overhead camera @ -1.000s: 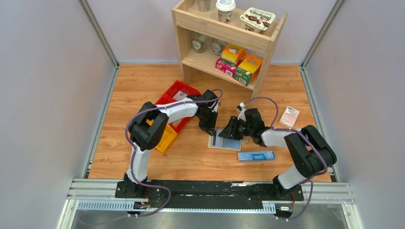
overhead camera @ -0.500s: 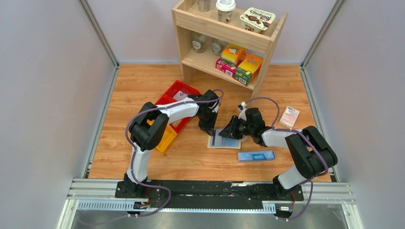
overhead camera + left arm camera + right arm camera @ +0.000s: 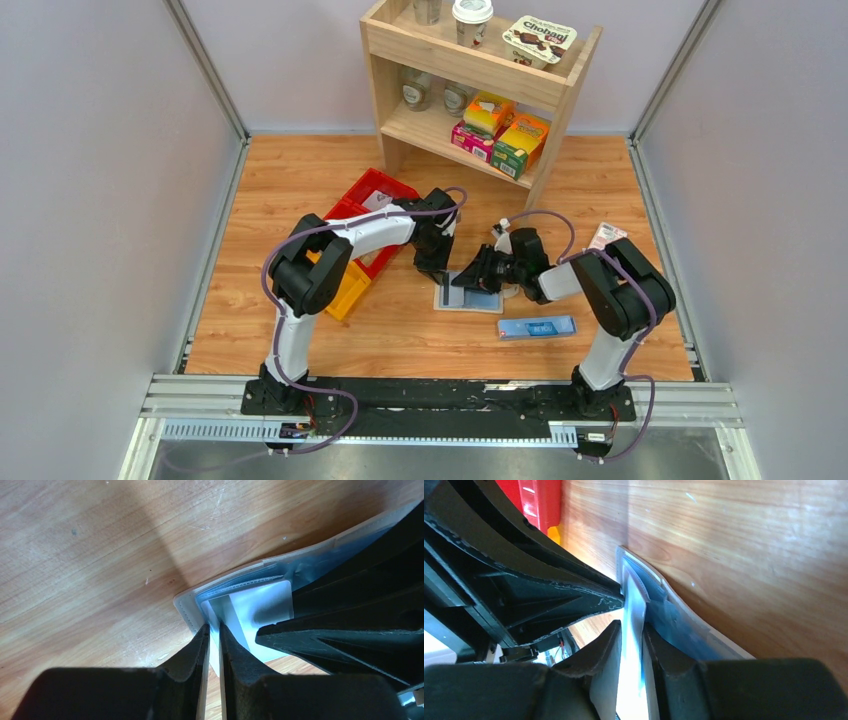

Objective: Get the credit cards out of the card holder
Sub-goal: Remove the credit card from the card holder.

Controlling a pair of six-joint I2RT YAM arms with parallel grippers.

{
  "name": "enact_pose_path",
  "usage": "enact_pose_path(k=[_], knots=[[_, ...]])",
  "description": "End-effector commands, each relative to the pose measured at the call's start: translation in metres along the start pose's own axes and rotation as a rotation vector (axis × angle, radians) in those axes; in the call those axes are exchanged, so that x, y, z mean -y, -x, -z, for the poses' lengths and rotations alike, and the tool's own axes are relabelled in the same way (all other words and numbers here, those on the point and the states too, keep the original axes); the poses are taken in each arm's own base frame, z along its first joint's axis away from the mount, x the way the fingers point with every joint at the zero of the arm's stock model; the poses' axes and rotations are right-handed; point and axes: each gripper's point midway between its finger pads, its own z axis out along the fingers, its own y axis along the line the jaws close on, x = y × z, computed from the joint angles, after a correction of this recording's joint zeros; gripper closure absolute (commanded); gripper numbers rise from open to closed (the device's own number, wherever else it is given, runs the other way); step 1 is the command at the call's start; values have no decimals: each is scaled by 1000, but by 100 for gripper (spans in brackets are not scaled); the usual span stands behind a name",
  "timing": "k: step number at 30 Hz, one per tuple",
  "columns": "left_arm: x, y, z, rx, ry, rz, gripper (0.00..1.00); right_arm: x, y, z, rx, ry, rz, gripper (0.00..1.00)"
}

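The cream-beige card holder (image 3: 470, 304) lies open on the wooden table, pale blue lining up. My left gripper (image 3: 440, 270) stands at its far left corner, shut on the holder's edge (image 3: 186, 609); its fingertips (image 3: 214, 627) pinch a thin layer there. My right gripper (image 3: 476, 281) reaches in from the right, low over the holder. In the right wrist view it (image 3: 631, 626) is still part open around a white card (image 3: 634, 600) that stands up from the blue pocket (image 3: 684, 635). The same white card (image 3: 260, 605) shows in the left wrist view. The two grippers almost touch.
A long narrow blue box (image 3: 537, 327) lies just in front of the holder on the right. A pink-white packet (image 3: 605, 240) lies far right. Red bins (image 3: 372, 195) and a yellow bin (image 3: 345, 290) sit left. A wooden shelf (image 3: 480, 80) with groceries stands at the back.
My right gripper has slid slightly left over the holder toward the left gripper, and its elbow has folded in. The left gripper and the holder have stayed put.
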Motion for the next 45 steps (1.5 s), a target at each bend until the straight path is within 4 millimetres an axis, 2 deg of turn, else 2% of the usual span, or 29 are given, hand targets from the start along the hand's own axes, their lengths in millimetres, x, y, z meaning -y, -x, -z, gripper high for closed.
enact_pose_path(k=[1,10,15,22,34,45], knots=[[-8,-7,-18,-3,23,-28,80,-32,1,-11,-40,151,35,71],[-5,-3,-17,20,11,-25,80,-51,-10,-19,-101,235,65,63],[-10,-5,-17,14,38,-21,81,-57,-11,-11,-106,262,85,63],[-19,-10,-21,-7,71,-15,82,-61,-4,11,-75,309,105,67],[-20,-12,-23,-22,79,-16,83,-53,1,27,-40,339,84,77],[-20,-12,-24,-24,78,-18,83,-32,5,40,-7,323,46,82]])
